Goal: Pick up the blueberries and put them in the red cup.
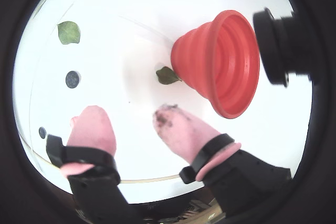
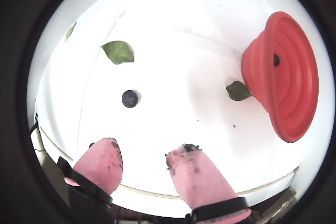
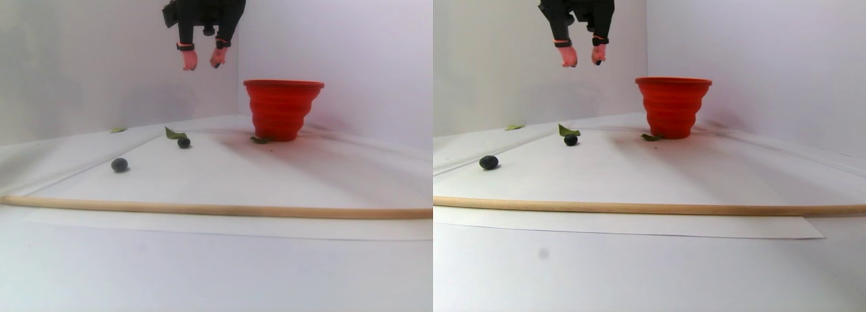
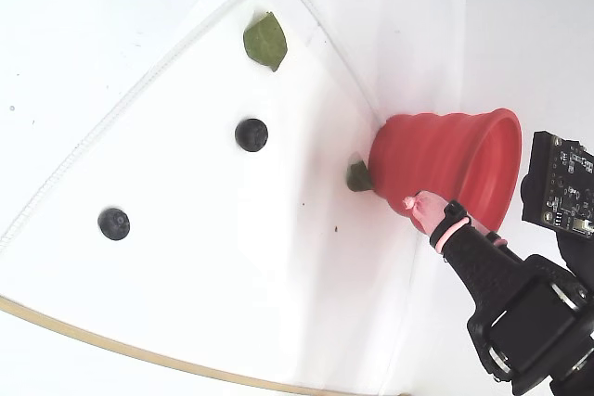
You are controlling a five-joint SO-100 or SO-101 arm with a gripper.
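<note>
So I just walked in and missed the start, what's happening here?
A single robot arm is moving blueberries into the red cup. Its hand hangs in the air beside the cup, above rim height, open and holding nothing. One berry already lies inside the cup. Two more sit on the white table, apart from each other, with a few green leaves scattered around.

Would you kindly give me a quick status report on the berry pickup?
Pincer open, empty, raised beside cup. One berry in cup; two berries on table. Nothing in the way.
</note>
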